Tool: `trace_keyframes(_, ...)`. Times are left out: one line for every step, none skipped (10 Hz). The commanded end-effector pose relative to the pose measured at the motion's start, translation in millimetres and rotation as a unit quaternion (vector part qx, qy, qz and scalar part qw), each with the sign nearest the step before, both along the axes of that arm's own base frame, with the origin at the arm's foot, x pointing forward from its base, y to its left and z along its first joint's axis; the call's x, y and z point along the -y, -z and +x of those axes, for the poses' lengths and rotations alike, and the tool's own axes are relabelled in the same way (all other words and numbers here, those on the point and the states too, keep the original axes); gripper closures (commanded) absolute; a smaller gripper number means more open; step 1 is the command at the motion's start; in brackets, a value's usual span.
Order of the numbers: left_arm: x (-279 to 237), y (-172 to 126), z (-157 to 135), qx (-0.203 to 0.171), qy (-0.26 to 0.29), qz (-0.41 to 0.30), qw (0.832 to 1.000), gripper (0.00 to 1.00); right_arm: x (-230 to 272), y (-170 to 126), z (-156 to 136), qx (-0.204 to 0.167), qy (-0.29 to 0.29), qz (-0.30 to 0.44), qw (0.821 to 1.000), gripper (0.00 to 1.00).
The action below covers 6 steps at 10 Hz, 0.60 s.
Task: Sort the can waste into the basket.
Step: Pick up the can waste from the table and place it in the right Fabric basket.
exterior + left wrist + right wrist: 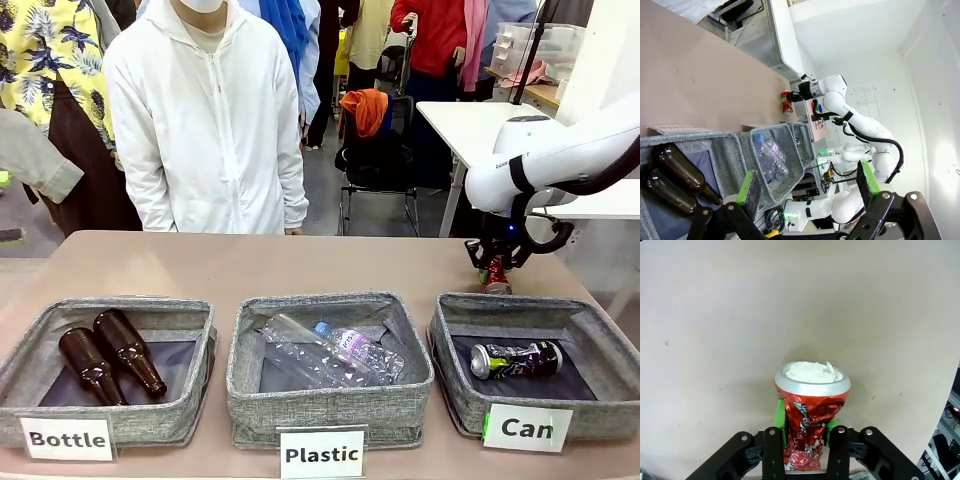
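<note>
- Right gripper [494, 266] down at the table's far right, green pads pinched on the crumpled waist of the red can [496, 280].
- Seen from the right wrist: red can [810, 412] upright between the fingers, long axis in line with them, silver end pointing away toward the bare table [715, 315].
- Standing just behind the back wall of the basket [600, 325] labelled "Can", close beside it but outside.
- Black-and-silver can [516, 359] already lying on its side on that basket's dark floor, shiny end toward the middle bin.
- Key relation: basket just on the near side of the held can, so likely a lift, a short carry over the rim, then a drop.
- Left gripper [807, 187] spread wide, holding nothing, held off to the side of the bottle bin [670, 150] — well apart from the can; right arm clearly the nearer one.
- Risk, by judgement: dented metal slipping in the pinch, or clipping the fabric rim if carried low.
</note>
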<state>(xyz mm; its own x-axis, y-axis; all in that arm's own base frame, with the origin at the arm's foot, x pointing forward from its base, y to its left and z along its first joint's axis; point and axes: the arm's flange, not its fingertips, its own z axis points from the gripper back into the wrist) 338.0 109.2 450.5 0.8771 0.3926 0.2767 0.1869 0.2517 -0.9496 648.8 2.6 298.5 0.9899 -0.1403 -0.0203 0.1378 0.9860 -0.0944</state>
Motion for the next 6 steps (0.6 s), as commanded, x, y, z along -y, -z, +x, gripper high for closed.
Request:
trace_keyframes(-0.6,-2.6,-2.1,-0.003,0.005,-0.001,1.0,0.0,-1.3,-10.1,0.6,0.001,-0.013,-0.005,1.0,1.0)
trace_keyframes(-0.6,-2.6,-2.1,-0.003,0.005,-0.001,1.0,0.0,-2.4,-22.6,-3.6,0.011,-0.029,-0.007,0.999,1.0)
trace_keyframes(-0.6,-2.6,-2.1,-0.003,0.005,-0.001,1.0,0.0,-3.6,-45.4,-13.4,0.029,-0.052,-0.013,0.998,1.0)
trace_keyframes(-0.6,-2.6,-2.1,-0.003,0.005,-0.001,1.0,0.0,-4.7,-117.1,-56.6,0.064,-0.169,0.008,0.984,1.0)
trace_keyframes(-0.6,-2.6,-2.1,-0.003,0.005,-0.001,1.0,0.0,-4.7,-117.1,-56.6,0.064,-0.169,0.008,0.984,1.0)
trace_keyframes(-0.6,-2.6,-2.1,-0.003,0.005,-0.001,1.0,0.0,-4.6,-120.8,-59.8,0.062,-0.179,0.012,0.982,1.0)
